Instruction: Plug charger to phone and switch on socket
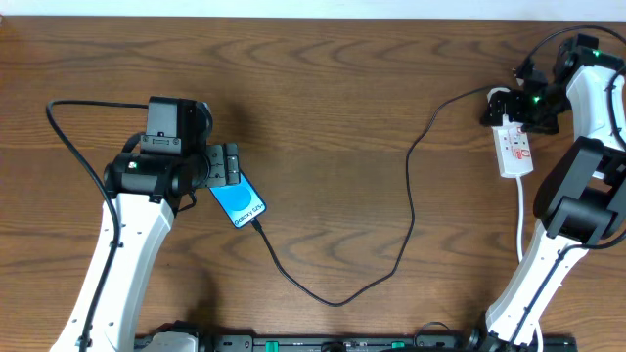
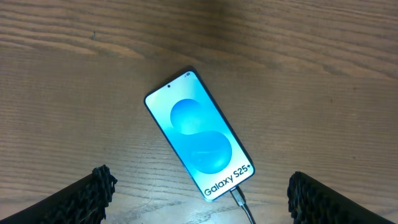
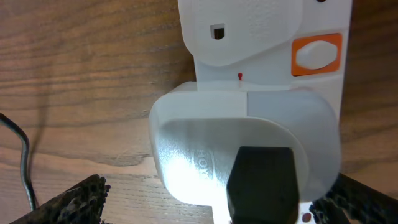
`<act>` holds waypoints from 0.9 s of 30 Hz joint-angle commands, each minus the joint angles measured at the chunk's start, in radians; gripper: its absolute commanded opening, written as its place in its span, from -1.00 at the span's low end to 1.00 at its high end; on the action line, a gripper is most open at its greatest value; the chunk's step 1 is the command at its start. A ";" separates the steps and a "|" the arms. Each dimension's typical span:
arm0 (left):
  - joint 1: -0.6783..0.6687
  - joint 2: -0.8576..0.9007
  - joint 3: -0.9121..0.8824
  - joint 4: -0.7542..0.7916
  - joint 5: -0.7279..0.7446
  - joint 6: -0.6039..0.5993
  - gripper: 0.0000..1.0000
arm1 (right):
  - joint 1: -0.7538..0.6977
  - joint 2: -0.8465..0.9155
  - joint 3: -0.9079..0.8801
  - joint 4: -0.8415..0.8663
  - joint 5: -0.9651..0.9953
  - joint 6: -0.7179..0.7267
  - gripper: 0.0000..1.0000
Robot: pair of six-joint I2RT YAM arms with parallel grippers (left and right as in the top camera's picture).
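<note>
The phone lies flat on the wooden table, its blue screen lit and reading "Galaxy S25+". The charger's small plug sits in the phone's bottom edge. Its thin black cable loops across the table to the socket. My left gripper hovers open high above the phone, touching nothing. My right gripper is open over the socket's rounded end, its fingers on either side of a white adapter with a black plug. An orange switch shows on the socket.
The socket's white cord runs toward the front beside the right arm's base. A thicker black cable arcs behind the left arm. A black rail lines the table's front edge.
</note>
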 commanded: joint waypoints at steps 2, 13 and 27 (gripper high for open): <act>0.000 -0.003 0.016 -0.003 -0.016 0.014 0.83 | -0.003 0.008 0.032 -0.001 0.003 0.010 0.99; 0.000 -0.003 0.016 -0.003 -0.016 0.014 0.83 | -0.001 0.009 0.027 -0.002 -0.079 0.010 0.98; 0.000 -0.003 0.016 -0.003 -0.016 0.013 0.83 | 0.008 0.009 -0.093 0.052 -0.132 0.018 0.99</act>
